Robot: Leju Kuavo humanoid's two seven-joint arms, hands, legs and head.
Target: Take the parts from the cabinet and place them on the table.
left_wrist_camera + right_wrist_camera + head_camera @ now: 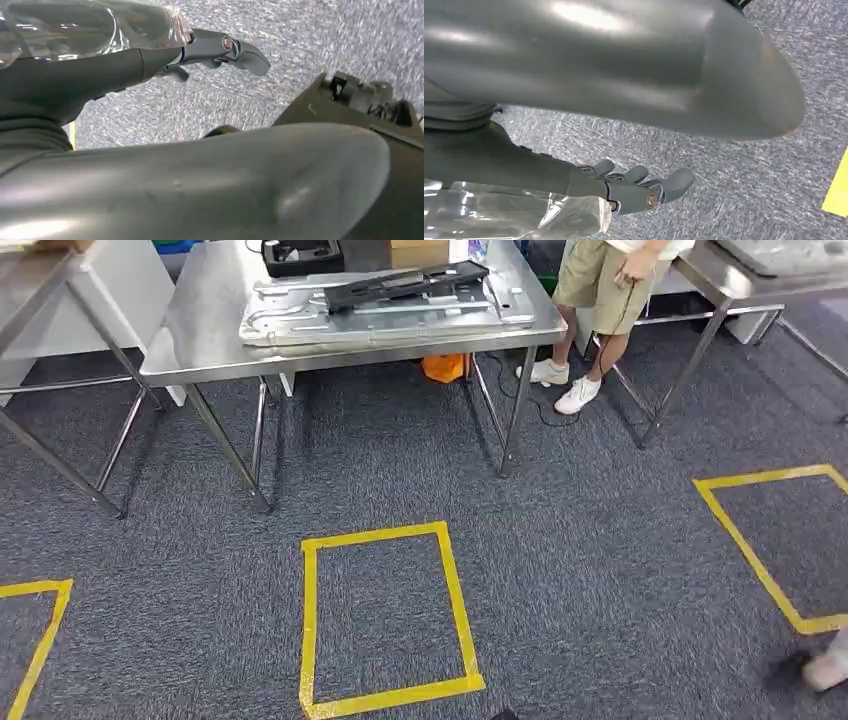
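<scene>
At the far left of the head view a yellow tape corner (40,625) lies on the grey carpet (580,570), with the steel legs of a side bench (60,275) above it. Next comes the middle bench (200,340), its top carrying a flat silver plate (300,325) with a long black part (405,285) lying across it; a black case (300,255) and a cardboard box (418,252) sit at the bench's far edge, behind the plate. An orange object (443,367) shows under this bench, on the carpet. Nearer the camera, a yellow tape rectangle (385,620) marks the carpet in front of the bench. Right of the bench stands a person (600,285) in khaki shorts and white shoes, just beside a third bench (740,280) at the upper right. A second yellow outline (770,540) lies on the carpet at the right, and someone's foot (815,670) shows at the lower right edge. In the left wrist view the left hand (210,50) hangs over the carpet, fingers loosely apart and nothing between them; clear plastic film (90,27) wraps the arm behind it. In the right wrist view the right hand (639,187) likewise hangs above the carpet, its fingers (679,180) spread and empty, with a similar clear film (514,215) around the wrist.
</scene>
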